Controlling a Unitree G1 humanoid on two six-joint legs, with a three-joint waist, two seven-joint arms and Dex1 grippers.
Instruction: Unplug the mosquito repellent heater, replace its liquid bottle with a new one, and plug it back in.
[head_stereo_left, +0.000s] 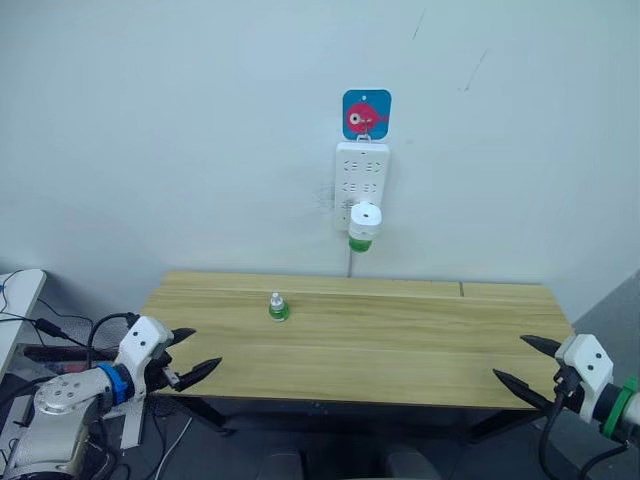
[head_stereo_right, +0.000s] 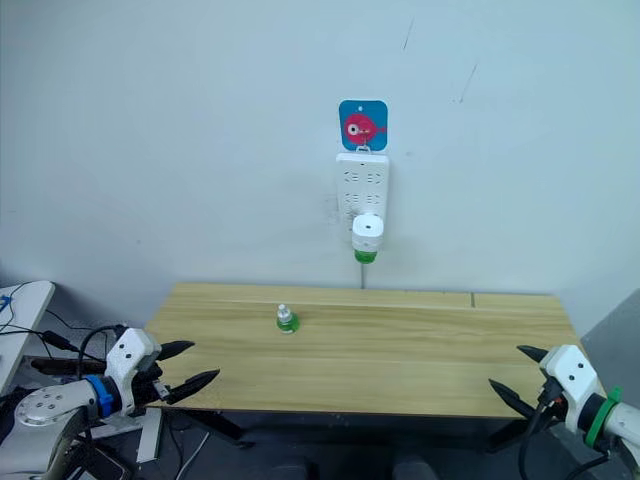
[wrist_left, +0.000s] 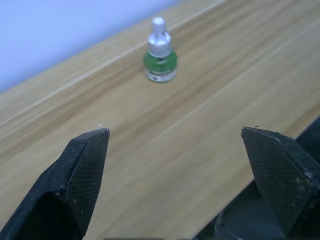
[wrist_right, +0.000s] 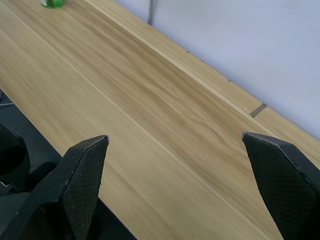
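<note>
Mosquito repellent heater (head_stereo_left: 365, 218) plugged into wall power strip (head_stereo_left: 362, 178), green bottle (head_stereo_left: 360, 241) hanging under it. Spare green bottle (head_stereo_left: 278, 308) upright on wooden table (head_stereo_left: 400, 340). Left gripper (head_stereo_left: 196, 353) and right gripper (head_stereo_left: 524, 361) at near edge, both with fingers apart, empty.

No legible text anywhere. Blue square sign (head_stereo_left: 366, 114) on the wall above the power strip (head_stereo_left: 361, 178): a pink-red cartoon figure, no words readable. Green bottle (wrist_left: 160, 61) on the table (head_stereo_left: 400, 340) carries a pale label band; its print is too blurred to read.
</note>
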